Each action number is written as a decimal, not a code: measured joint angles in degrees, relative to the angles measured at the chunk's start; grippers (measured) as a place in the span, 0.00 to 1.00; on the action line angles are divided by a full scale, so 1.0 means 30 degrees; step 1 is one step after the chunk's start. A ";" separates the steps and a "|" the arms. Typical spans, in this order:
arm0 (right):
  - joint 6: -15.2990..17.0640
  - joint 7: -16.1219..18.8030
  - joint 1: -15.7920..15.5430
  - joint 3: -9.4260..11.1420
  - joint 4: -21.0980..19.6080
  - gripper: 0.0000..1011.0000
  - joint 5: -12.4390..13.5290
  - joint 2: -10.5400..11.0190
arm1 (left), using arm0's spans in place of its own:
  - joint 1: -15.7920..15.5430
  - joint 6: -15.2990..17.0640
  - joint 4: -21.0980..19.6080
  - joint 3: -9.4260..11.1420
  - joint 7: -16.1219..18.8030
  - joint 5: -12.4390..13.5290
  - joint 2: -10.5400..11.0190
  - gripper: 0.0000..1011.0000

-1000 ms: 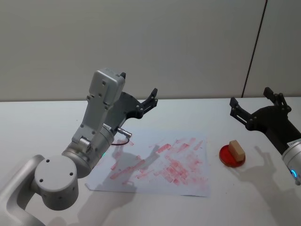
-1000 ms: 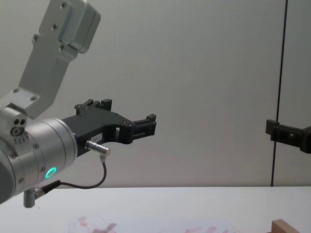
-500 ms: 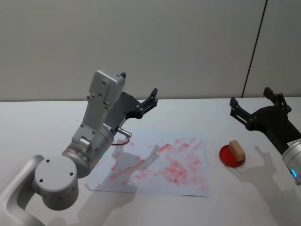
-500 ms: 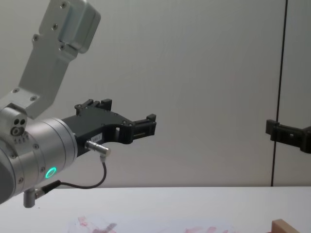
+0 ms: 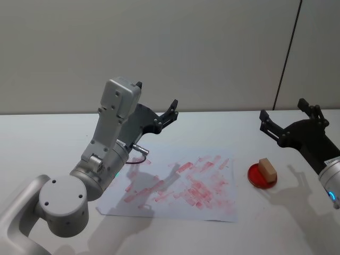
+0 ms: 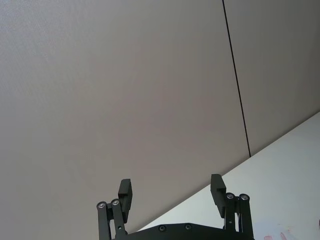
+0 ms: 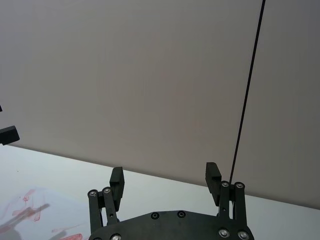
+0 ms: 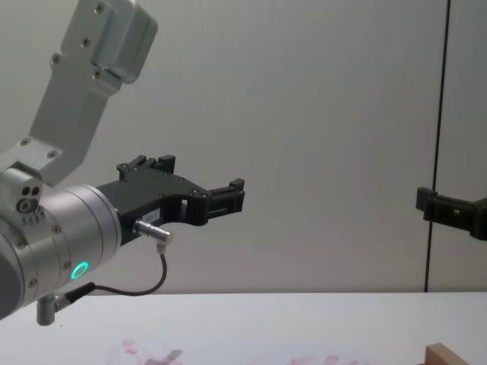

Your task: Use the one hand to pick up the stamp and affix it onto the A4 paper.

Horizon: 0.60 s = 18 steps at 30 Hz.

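Nothing has moved since a second ago. We find the stamp [image 5: 267, 169], a pale wooden block, resting on a round red ink pad [image 5: 255, 179]. It sits below the right gripper [image 5: 282, 109] and a little to that gripper's left, well apart from it. In the chest view we catch just the stamp's top corner [image 8: 445, 355], far beneath the gripper's level.

Farther left of the right gripper, just beside the pad, the A4 paper [image 5: 183, 186] lies flat on the white table [image 5: 53, 138], smeared with red-pink prints.

The right gripper hangs in the air with its fingers spread wide and nothing between them, as we see in its wrist view [image 7: 164, 172], pointing toward the grey wall [image 5: 212, 48].

The left gripper [image 5: 156, 94] is raised above the paper's far left corner. Its fingers are likewise spread apart and empty [image 6: 170, 182].
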 joint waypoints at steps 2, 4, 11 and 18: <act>0.0000 0.0001 -0.0001 0.0000 0.0000 0.99 0.0000 0.0001 | 0.0000 0.0000 -0.0001 0.0000 0.0000 0.0000 0.0001 0.99; 0.0000 0.0001 -0.0004 0.0000 0.0000 0.99 0.0001 0.0004 | 0.0000 0.0001 0.0000 -0.0001 -0.0001 0.0000 0.0000 0.99; 0.0149 0.0001 -0.0304 0.0150 -0.0128 0.99 0.0216 0.0261 | 0.0000 0.0000 0.0000 0.0000 0.0000 0.0000 0.0000 0.99; 0.0803 -0.0161 -0.0920 0.0381 -0.0355 0.99 0.0623 0.0716 | 0.0000 0.0000 0.0000 0.0001 0.0000 0.0001 0.0001 0.99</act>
